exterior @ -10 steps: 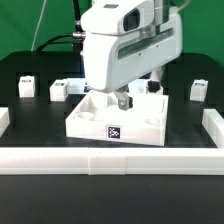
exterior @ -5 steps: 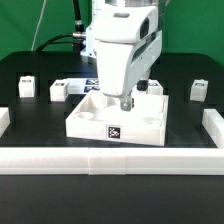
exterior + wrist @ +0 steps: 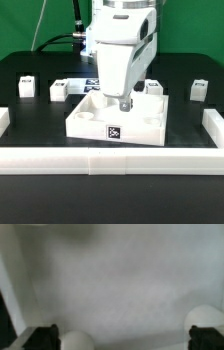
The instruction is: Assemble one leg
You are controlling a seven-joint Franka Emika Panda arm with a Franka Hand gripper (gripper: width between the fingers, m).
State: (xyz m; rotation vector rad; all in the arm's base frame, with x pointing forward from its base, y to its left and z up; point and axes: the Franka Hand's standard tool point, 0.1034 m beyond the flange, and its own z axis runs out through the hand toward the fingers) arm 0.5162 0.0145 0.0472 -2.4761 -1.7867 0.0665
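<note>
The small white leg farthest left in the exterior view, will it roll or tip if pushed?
Probably neither: the leg looks squat and flat-sided, so it should slide on the black table. It appears rigid and likely light, and its smooth faces might slip when gripped.

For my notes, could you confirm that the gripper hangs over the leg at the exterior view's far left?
Not quite: the exterior view shows the gripper hanging over the white tray-like piece in the middle; the leg at the far left lies apart from it.
</note>
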